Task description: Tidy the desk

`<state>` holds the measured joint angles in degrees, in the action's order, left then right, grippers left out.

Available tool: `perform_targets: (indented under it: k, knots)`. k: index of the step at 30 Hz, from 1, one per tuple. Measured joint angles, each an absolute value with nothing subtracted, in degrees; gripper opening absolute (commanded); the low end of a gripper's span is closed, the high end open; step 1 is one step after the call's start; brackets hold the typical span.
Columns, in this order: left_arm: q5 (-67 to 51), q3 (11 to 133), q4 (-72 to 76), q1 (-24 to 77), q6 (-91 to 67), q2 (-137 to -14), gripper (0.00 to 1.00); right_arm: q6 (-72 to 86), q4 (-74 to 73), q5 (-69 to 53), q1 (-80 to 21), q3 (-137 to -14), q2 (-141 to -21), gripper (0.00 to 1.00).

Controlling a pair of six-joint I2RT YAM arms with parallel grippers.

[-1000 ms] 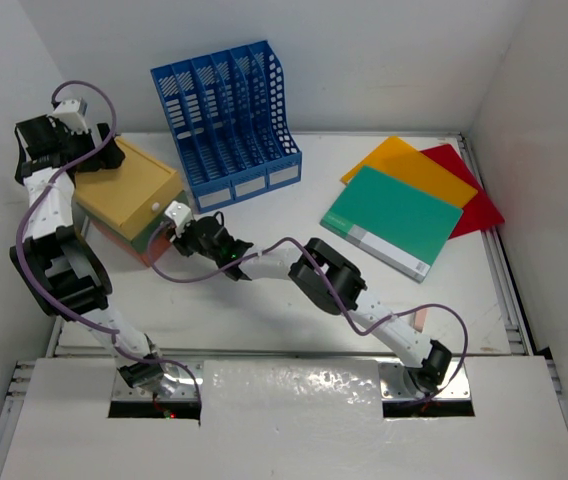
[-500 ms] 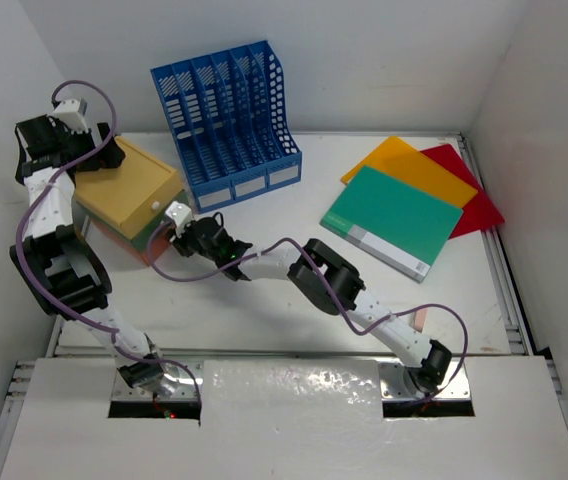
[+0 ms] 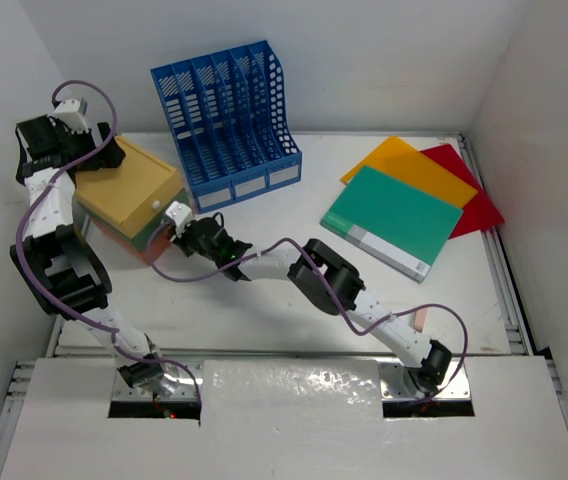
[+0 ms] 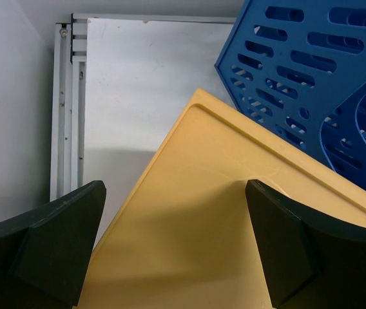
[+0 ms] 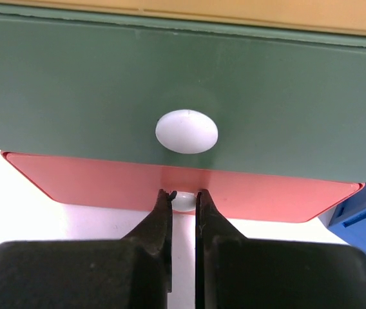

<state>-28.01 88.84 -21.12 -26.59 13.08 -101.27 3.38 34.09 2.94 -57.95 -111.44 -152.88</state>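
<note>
Right gripper (image 5: 183, 196): jaws nearly closed, pinching the white knob (image 5: 183, 203) of the red bottom drawer (image 5: 93, 183). Left gripper (image 4: 174, 193): jaws wide apart, holding nothing, over the drawer box's yellow top (image 4: 189, 251). The desk (image 3: 244, 318) lies beneath all items.

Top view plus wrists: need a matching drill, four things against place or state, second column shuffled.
1 file rack
2 green folder
3 left gripper
4 right gripper

A shut on the lowest knob
B open over the drawer box, above its yellow top
C lying partly over the yellow folder, right side of the desk
D standing near the far wall, next to the drawer box

Pairs: 1-D, 2-C, 3-B, 4-A
</note>
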Motion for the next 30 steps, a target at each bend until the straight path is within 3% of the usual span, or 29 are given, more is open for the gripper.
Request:
perform_targets:
  k: [14, 21, 22, 23, 24, 25, 30]
  knots:
    - [-28.1, 89.1, -21.2, -26.6, 12.2, -101.6, 0.88, 3.1, 43.2, 2.8, -57.9, -95.8, -145.9, 0.0]
    - [-28.1, 89.2, -21.2, -26.5, 11.7, -101.8, 0.89, 3.0, 46.0, 2.8, -57.8, -81.8, -137.7, 0.0]
    - [-28.1, 89.3, -21.2, -26.5, 11.6, -101.9, 0.89, 3.0, 46.2, 2.8, -57.8, -80.8, -137.1, 0.05]
    - [-28.2, 89.3, -21.2, -26.5, 11.5, -101.9, 0.88, 3.0, 46.3, 2.8, -57.8, -80.2, -136.7, 0.27]
    - [-28.2, 89.3, -21.2, -26.5, 11.5, -101.9, 0.89, 3.3, 46.5, 2.7, -57.8, -79.9, -136.6, 0.37]
    - [-28.2, 89.3, -21.1, -26.5, 11.4, -101.9, 0.89, 3.5, 46.6, 2.7, -57.7, -79.5, -136.5, 0.53]
    - [-28.2, 89.3, -21.1, -26.5, 11.4, -101.9, 0.9, 5.0, 43.9, 2.5, -57.1, -71.9, -132.2, 0.69]
